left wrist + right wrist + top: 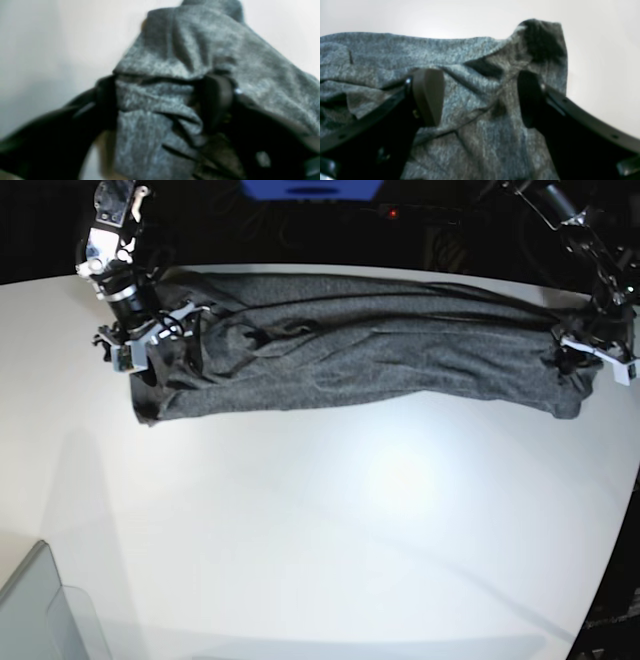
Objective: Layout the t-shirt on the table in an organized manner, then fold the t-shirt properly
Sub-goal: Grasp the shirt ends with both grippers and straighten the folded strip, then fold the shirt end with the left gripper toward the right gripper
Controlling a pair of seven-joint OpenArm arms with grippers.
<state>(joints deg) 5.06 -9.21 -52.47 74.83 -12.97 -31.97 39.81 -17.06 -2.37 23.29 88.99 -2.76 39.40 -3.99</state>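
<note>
Base view shows the t-shirt (360, 345) stretched in a long band across the far part of the table (330, 520), one end at each arm. At its right end in that view, the left gripper (160, 100) has a bunched fold of fabric between its fingers; the left wrist view shows both touching it. The right gripper (480, 97) stands wide over wrinkled cloth, gripping nothing. Only the base view shows a translucent bin corner (35, 610).

You have no text, label, brand, number or sign to read here; nothing legible stands on any surface in your three views.
</note>
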